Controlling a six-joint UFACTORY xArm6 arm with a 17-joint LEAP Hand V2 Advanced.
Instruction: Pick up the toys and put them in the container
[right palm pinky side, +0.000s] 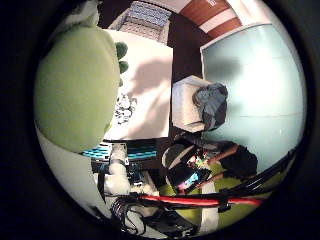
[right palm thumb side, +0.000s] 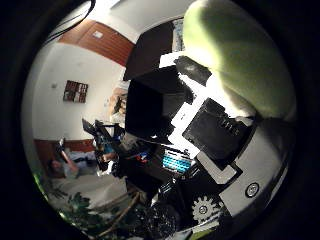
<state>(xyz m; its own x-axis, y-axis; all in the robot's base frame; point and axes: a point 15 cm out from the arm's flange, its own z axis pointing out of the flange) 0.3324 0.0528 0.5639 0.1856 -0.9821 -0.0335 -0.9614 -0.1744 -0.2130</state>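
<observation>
White bench top (right palm pinky side: 145, 100) spreads below my palm, lit in patches. Closest to me is a green plush toy (right palm pinky side: 75, 85), filling much of both views and lying right against my hand (right palm thumb side: 220, 130); my fingers curl round it, so I am holding it. Farther off, beyond the bench's edge, stands a light chair (right palm pinky side: 186, 102) with a grey-blue jacket hanging over its back. Beyond lies a pale blue surface (right palm pinky side: 260, 75).
</observation>
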